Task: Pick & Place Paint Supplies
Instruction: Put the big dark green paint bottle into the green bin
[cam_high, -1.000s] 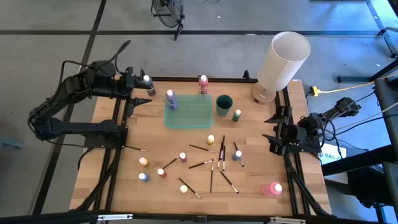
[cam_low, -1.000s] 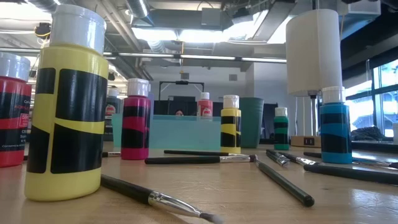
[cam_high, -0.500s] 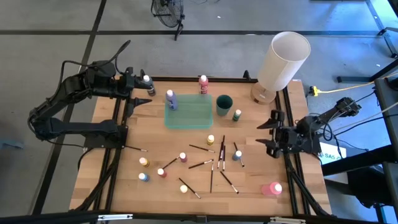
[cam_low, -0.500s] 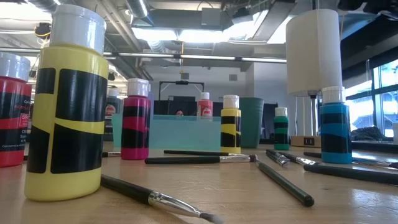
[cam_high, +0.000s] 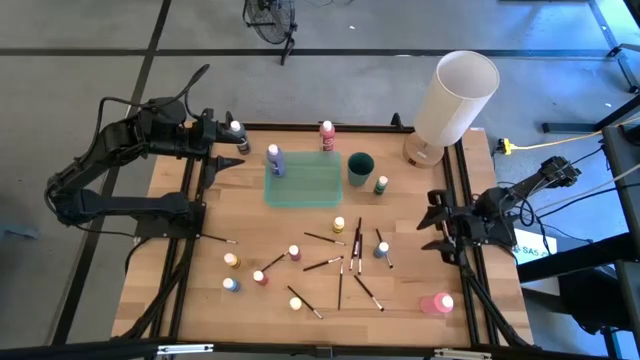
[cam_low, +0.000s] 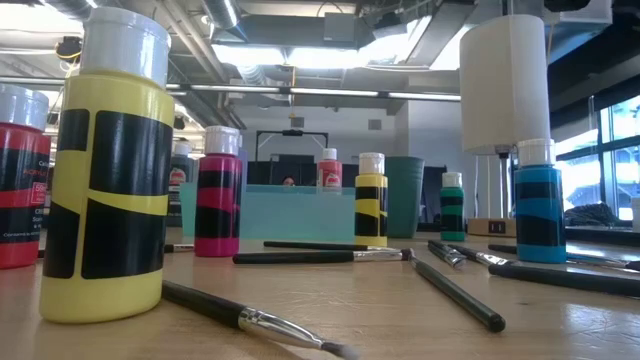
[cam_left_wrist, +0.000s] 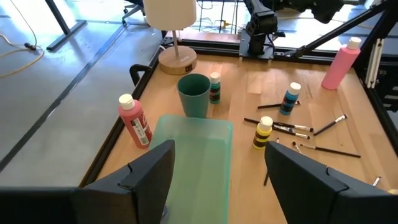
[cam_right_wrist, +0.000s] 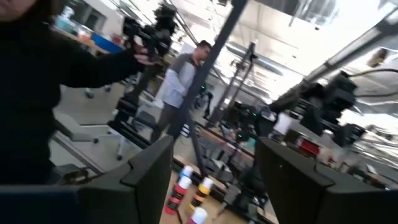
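The right end effector (cam_high: 436, 223) hangs at the counter's (cam_high: 400, 300) right edge, fingers spread and holding nothing. The nearest supplies lie just inward of it: a blue paint bottle (cam_high: 382, 249) and a scatter of dark-handled brushes (cam_high: 341, 268), with a tall pink bottle (cam_high: 437, 303) nearer the front corner. The left end effector (cam_high: 228, 150) waits, open and empty, at the far left corner beside a purple bottle (cam_high: 275, 160) at the green tray (cam_high: 305, 190).

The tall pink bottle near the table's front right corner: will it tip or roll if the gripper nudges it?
The tall pink white-capped plastic bottle stands upright and narrow, so a high nudge would probably tip it. Its round body would then likely roll across the bare wooden table.
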